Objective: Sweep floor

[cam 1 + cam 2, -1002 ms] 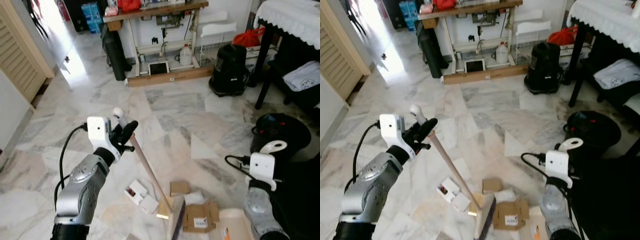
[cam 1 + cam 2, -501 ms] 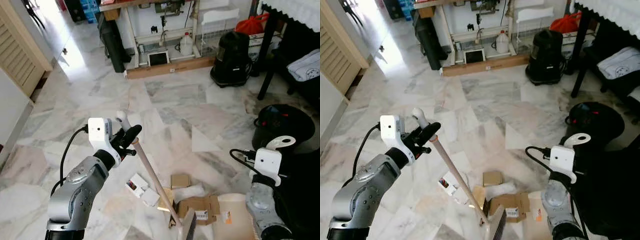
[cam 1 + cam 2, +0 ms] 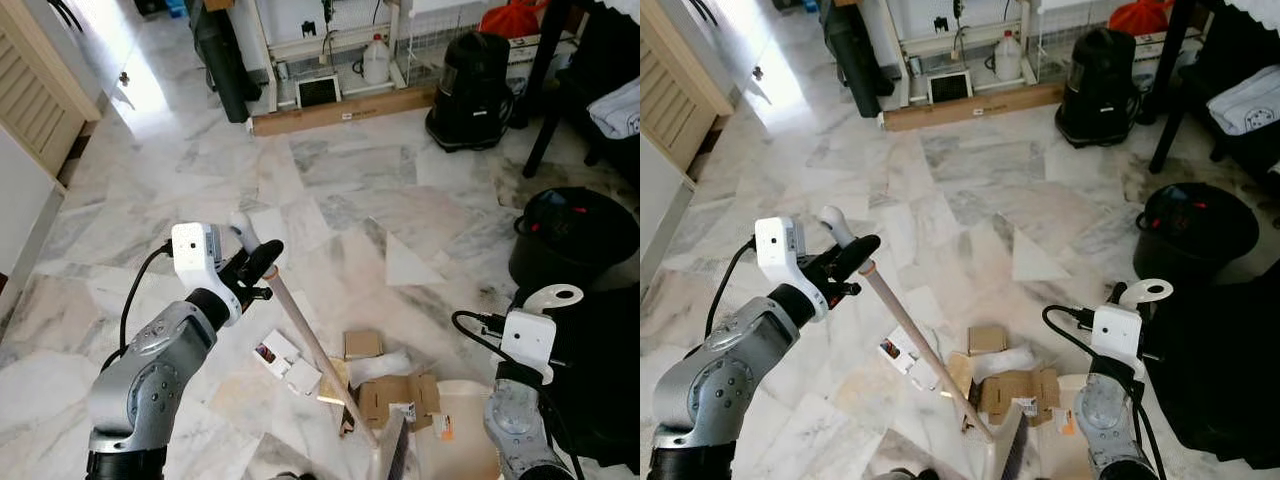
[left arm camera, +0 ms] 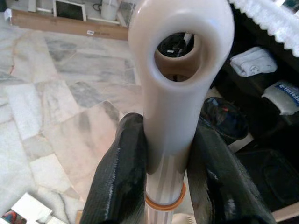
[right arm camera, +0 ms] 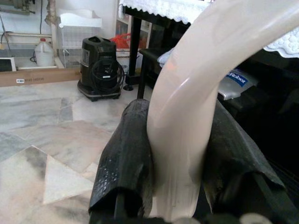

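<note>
Two tools are in hand. Nearest, the dustpan (image 3: 445,455) sits low at the robot's feet, its cream handle (image 5: 187,116) clamped between the right gripper (image 5: 180,154) fingers, presumably held there to catch debris. Just beyond lie the cardboard scraps (image 3: 385,398), with the broom head (image 3: 390,452) beside them. The broom (image 3: 920,345) stick runs diagonally, head down toward the pan, top up and away to the robot's left, where the left gripper (image 4: 163,175) is closed around its capped end; likely a steering grip.
</note>
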Robot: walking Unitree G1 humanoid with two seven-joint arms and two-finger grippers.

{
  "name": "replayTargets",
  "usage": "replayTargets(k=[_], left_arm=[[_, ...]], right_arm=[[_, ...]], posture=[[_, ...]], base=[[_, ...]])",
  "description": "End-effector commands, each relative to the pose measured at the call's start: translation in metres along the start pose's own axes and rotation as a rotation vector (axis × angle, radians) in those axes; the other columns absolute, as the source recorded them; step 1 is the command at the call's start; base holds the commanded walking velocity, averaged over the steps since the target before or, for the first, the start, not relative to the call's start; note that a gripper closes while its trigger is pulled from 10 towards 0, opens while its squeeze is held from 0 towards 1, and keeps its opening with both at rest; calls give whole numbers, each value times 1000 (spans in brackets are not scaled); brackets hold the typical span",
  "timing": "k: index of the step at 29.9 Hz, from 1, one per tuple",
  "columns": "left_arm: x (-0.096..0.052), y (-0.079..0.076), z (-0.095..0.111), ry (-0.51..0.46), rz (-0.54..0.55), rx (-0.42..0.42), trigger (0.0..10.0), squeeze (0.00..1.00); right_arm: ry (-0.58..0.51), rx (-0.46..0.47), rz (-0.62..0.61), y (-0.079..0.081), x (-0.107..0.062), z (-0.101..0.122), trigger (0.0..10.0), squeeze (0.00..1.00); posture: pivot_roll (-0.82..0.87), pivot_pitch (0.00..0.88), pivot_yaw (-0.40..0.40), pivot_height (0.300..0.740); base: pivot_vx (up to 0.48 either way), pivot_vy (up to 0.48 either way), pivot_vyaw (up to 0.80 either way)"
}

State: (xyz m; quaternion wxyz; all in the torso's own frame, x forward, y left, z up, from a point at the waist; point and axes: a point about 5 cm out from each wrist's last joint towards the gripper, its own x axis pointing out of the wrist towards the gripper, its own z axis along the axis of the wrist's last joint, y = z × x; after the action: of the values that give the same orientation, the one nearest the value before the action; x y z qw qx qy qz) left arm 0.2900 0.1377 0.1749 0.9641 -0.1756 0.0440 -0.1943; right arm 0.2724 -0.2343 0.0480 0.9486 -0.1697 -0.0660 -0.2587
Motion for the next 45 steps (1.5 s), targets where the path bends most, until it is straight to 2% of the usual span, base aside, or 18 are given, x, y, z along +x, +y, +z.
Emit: replayTargets(k=[1, 4, 7, 16, 20, 24, 29, 30, 31, 35, 42, 45], left_arm=[[8, 13, -5, -7, 81, 38, 10000, 0], [18, 22, -10, -30, 126, 19, 10000, 0], [27, 26, -18, -31, 137, 41, 10000, 0], [39, 33, -30, -105, 176, -23, 10000, 0], [46, 27, -33, -115, 150, -46, 10000, 0], [50, 23, -41, -69, 89, -71, 10000, 0], [53, 23, -50, -29, 44, -165, 10000, 0], [53, 23, -52, -21, 39, -194, 10000, 0], [54, 22, -55, -9, 22, -259, 10000, 0], [55, 17, -55, 11, -40, -343, 10000, 0], [59, 11, -50, 13, -94, -417, 10000, 0], [60, 10, -45, 0, -93, -386, 10000, 0]], right_arm=[[72, -29, 32, 3, -15, -14, 10000, 0], [69, -27, 29, 2, -15, -14, 10000, 0], [62, -23, 24, 1, -16, -13, 10000, 0], [61, -17, 30, -1, -22, -15, 10000, 0], [70, -17, 32, -1, -24, -16, 10000, 0], [72, -19, 37, -1, -25, -17, 10000, 0], [75, -19, 39, 0, -25, -16, 10000, 0], [76, -19, 41, 0, -25, -16, 10000, 0], [80, -21, 44, 1, -25, -16, 10000, 0], [85, -20, 45, 2, -25, -17, 10000, 0], [91, -17, 51, 5, -23, -16, 10000, 0], [93, -16, 52, 5, -22, -15, 10000, 0]], posture=[[139, 175, 178, 740], [119, 181, 175, 740], [99, 188, 172, 740], [58, 191, 160, 740], [54, 189, 158, 740], [45, 182, 158, 740], [41, 174, 156, 740], [41, 173, 155, 740], [42, 169, 155, 740], [47, 165, 155, 740], [52, 161, 153, 740], [50, 156, 151, 740]], base=[[0, 0, 0], [0, 0, 0], [0, 0, 0], [0, 0, 0], [0, 0, 0], [0, 0, 0], [0, 0, 0], [0, 0, 0], [0, 0, 0], [0, 0, 0], [0, 0, 0], [0, 0, 0]])
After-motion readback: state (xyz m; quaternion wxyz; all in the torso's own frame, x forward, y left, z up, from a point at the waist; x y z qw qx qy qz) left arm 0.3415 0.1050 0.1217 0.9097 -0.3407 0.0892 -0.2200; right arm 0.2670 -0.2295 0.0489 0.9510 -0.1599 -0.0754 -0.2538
